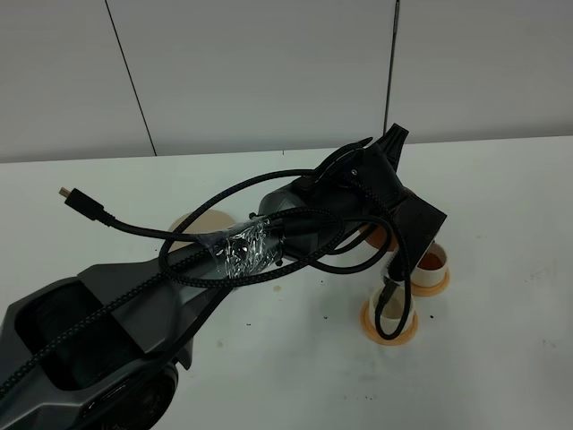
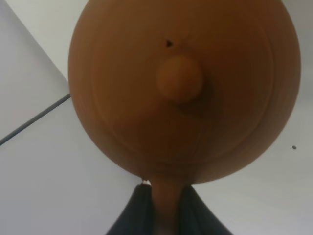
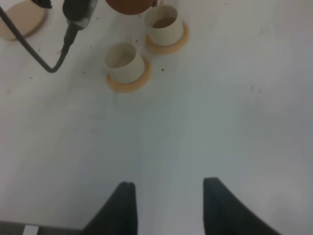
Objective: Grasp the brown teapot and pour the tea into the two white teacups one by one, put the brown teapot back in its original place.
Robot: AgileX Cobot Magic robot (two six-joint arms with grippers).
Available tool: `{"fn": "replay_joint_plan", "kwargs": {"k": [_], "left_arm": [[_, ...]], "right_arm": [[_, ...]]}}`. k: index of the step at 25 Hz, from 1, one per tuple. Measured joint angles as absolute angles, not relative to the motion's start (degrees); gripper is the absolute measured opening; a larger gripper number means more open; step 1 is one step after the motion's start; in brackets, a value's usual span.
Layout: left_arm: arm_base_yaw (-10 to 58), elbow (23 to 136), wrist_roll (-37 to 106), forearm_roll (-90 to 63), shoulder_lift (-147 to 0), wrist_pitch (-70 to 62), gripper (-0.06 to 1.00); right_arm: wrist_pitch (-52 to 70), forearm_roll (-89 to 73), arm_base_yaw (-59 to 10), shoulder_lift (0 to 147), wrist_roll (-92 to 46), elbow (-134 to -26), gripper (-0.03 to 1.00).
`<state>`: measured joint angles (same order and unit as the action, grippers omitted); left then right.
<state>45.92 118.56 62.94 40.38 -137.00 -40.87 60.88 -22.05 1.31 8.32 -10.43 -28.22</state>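
Evidently the left pincer (image 2: 166, 215) was clamped on the handle of the brown teapot (image 2: 181, 88), which hung just beside the tea-filled teacup (image 3: 165, 24). The seemingly empty teacup (image 3: 124, 58) stood adjacent, nearer the robot. The right pincer (image 3: 168, 205) gaped wide, holding nothing.

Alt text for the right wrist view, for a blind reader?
A white teacup holding brown tea and a second teacup, apparently empty, each on an orange coaster, stand on a white table; the brown teapot shows at the frame's edge by the filled cup. The right gripper hangs open nearer the camera. A beige saucer and black cable lie farther off.
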Motion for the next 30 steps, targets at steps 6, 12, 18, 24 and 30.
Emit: {"fn": "replay_joint_plan", "kwargs": {"k": [6,12,18,24,30], "left_arm": [[45.9,118.6,62.9,40.7,-137.0,-41.3,0.17],[45.9,118.6,62.9,40.8,-137.0,-41.3,0.17],[45.9,118.6,62.9,40.8,-137.0,-41.3,0.17],[45.9,118.6,63.1,41.0,-137.0,-41.3,0.17],[45.9,118.6,63.1,41.5,-137.0,-41.4,0.17]], "right_arm": [[60.9,-22.0,1.3,8.3,-10.4,-28.2,0.31],[60.9,-22.0,1.3,8.3,-10.4,-28.2,0.31],[60.9,-22.0,1.3,8.3,-10.4,-28.2,0.31],[60.9,-22.0,1.3,8.3,-10.4,-28.2,0.31],[60.9,-22.0,1.3,8.3,-10.4,-28.2,0.31]]}}
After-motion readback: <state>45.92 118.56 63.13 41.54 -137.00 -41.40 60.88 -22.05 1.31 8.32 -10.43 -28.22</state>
